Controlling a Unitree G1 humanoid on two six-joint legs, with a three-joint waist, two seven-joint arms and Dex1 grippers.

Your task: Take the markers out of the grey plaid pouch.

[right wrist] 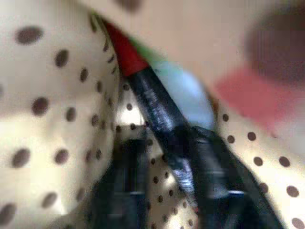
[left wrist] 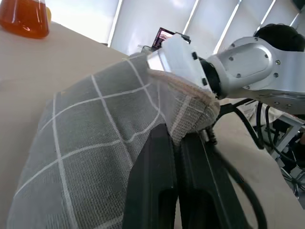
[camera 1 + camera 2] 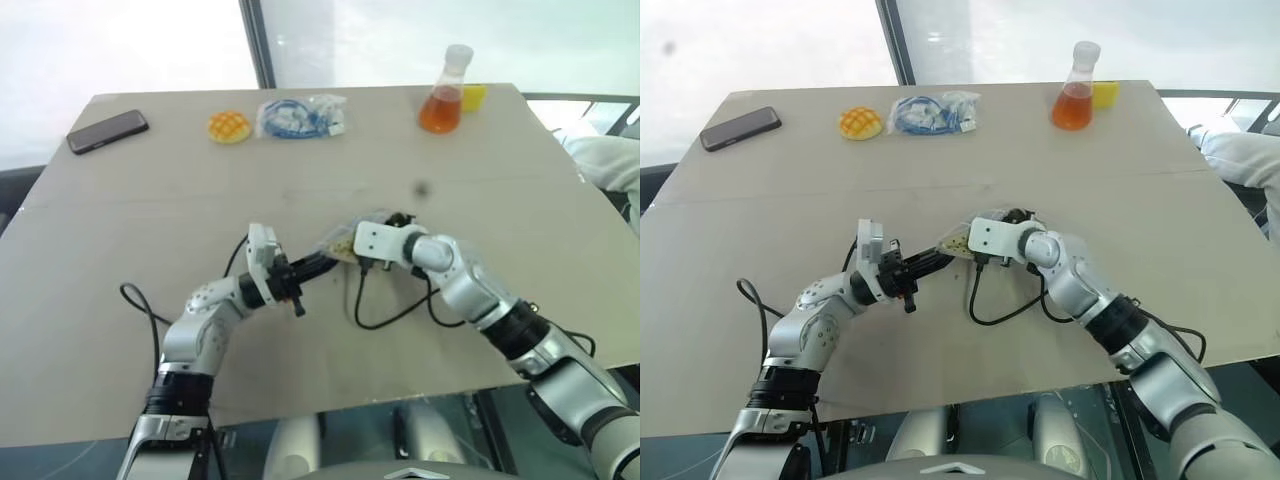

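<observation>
A tan bench (image 3: 150,210) seen from above. Near its centre, the left gripper (image 2: 177,143) has its two black fingers pressed together on the edge of the grey plaid pouch (image 2: 95,143), holding the mouth up. From the 3 o'clock side, the right gripper (image 1: 164,143) is pushed inside the pouch, against the pale dotted lining. Its fingers sit narrowly apart around a black marker with a red tip (image 1: 147,95); whether they grip it yet cannot be told. Something green shows just behind the red tip, perhaps the second marker.

To do this step well, the left gripper should likely hold the pouch edge steady while the right one closes firmly on the marker barrel and draws it straight back out of the opening, without snagging the lining.

Along the bench's 12 o'clock edge lie a dark phone (image 3: 108,130) at 10 o'clock, a yellow bun-shaped toy (image 3: 229,126), a clear bag with blue cable (image 3: 300,116), and a flask of orange liquid (image 3: 444,98) at 1 o'clock. Bright windows stand behind.
</observation>
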